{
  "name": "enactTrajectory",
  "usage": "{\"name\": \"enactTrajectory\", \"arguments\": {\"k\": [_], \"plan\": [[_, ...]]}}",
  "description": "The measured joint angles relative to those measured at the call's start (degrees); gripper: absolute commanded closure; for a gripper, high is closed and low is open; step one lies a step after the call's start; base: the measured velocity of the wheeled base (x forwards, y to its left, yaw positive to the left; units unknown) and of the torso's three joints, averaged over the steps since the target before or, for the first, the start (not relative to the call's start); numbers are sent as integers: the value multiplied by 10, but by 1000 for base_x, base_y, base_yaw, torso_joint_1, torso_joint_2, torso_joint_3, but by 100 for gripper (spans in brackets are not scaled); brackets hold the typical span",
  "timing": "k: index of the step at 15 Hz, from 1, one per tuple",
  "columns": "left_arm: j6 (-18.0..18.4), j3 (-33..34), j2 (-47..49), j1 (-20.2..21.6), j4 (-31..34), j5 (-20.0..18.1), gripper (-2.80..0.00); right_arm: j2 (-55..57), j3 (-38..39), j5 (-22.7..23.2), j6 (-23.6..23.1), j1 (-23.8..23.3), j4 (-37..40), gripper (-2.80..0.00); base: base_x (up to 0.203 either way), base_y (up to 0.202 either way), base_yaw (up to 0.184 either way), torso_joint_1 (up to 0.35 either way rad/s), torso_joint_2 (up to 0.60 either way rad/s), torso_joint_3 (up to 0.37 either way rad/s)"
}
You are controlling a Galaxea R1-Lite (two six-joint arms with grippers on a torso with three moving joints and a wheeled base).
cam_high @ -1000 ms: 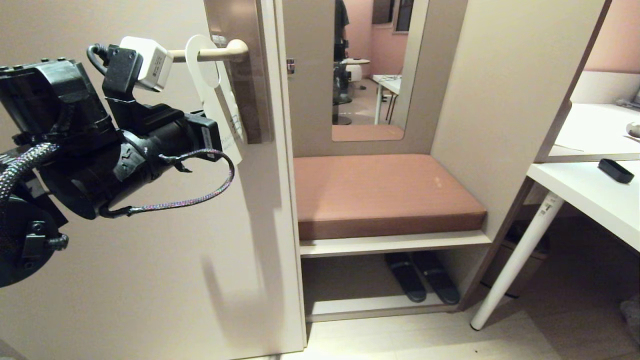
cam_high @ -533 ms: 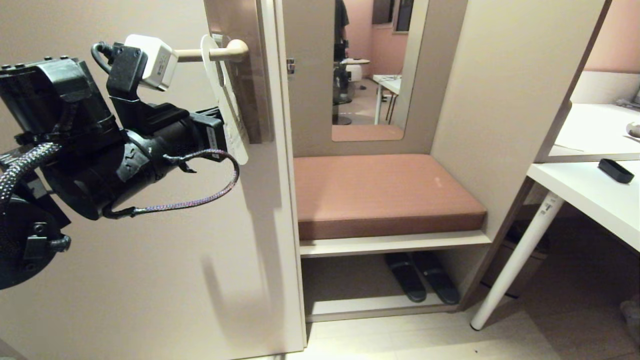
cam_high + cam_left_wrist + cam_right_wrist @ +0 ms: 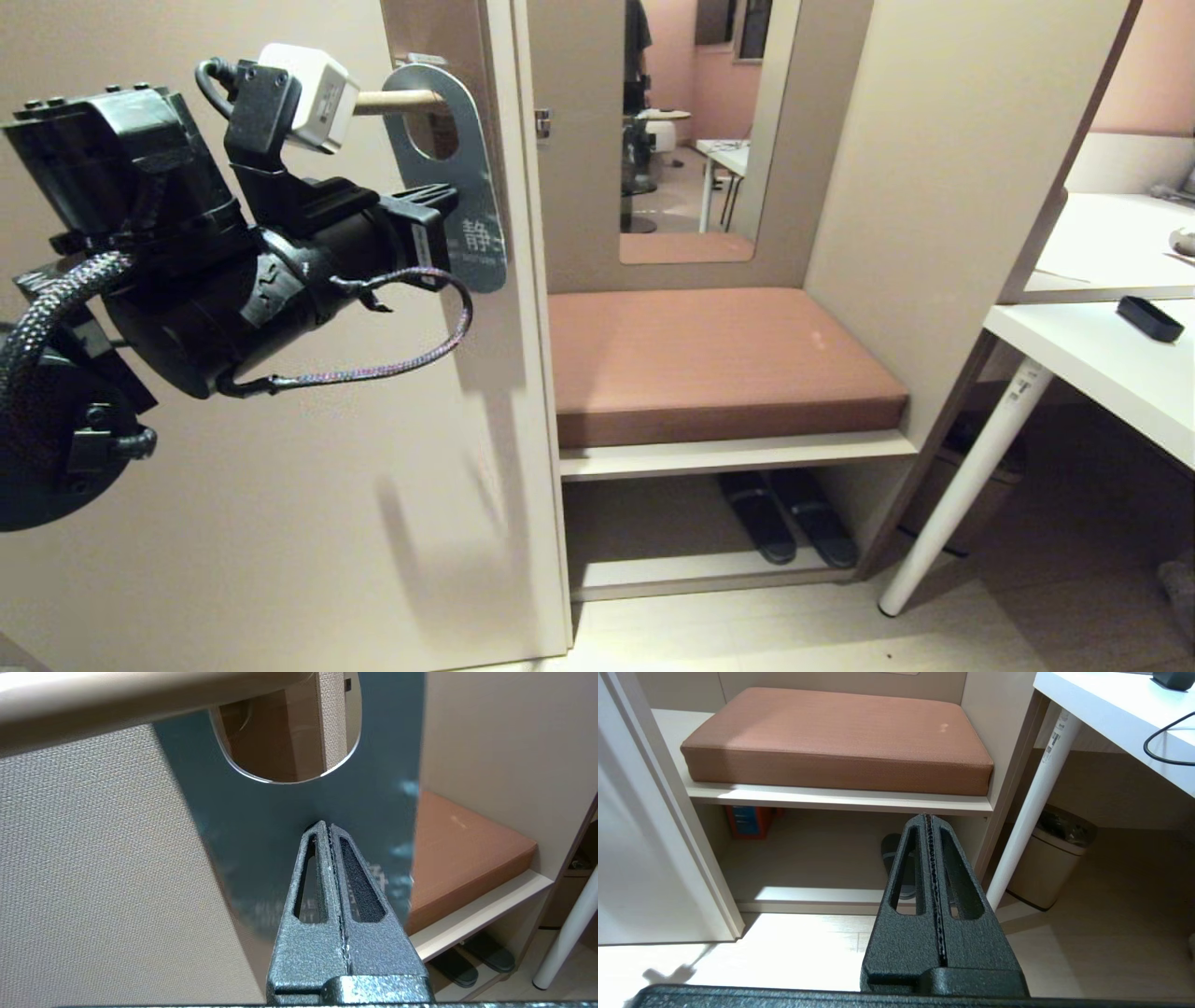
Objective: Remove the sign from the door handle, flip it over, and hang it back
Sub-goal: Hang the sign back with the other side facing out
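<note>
On the slim cream-beige lever door handle in the head view hangs the oblong blue-grey card sign, the lever threaded through its round hole. The sign's long axis runs nearly straight down, slightly slanted, rounded end up, its blue face with pale characters turned towards the camera. The left gripper, black and reaching in from the left, meets the sign about halfway down; its fingers are pressed together on the card. Right of the door, a beige alcove holds a flat rust-brown seat cushion, and the open shelf compartment beneath holds a pair of dark slippers. A white desk with a small black box on it stands at far right.

In the left wrist view, the grey fingers are shut edge-on against the sign just below its hole, the handle crossing above.

In the right wrist view, the right gripper hangs low with jaws closed on nothing, pointing towards the shelf compartment, where a slipper and an orange-and-blue box sit; a beige waste bin stands under the desk.
</note>
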Motion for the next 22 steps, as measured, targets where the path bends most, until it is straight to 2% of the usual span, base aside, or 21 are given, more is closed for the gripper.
{"name": "enactTrajectory", "arguments": {"k": [18,22], "plan": [[13,-17,25,-10,-3,4,0,0,0,0,0,0,0,0,0,0,0,0,0,0],[17,-30,33,-10,-36,6,0,0,0,0,0,0,0,0,0,0,0,0,0,0]]}}
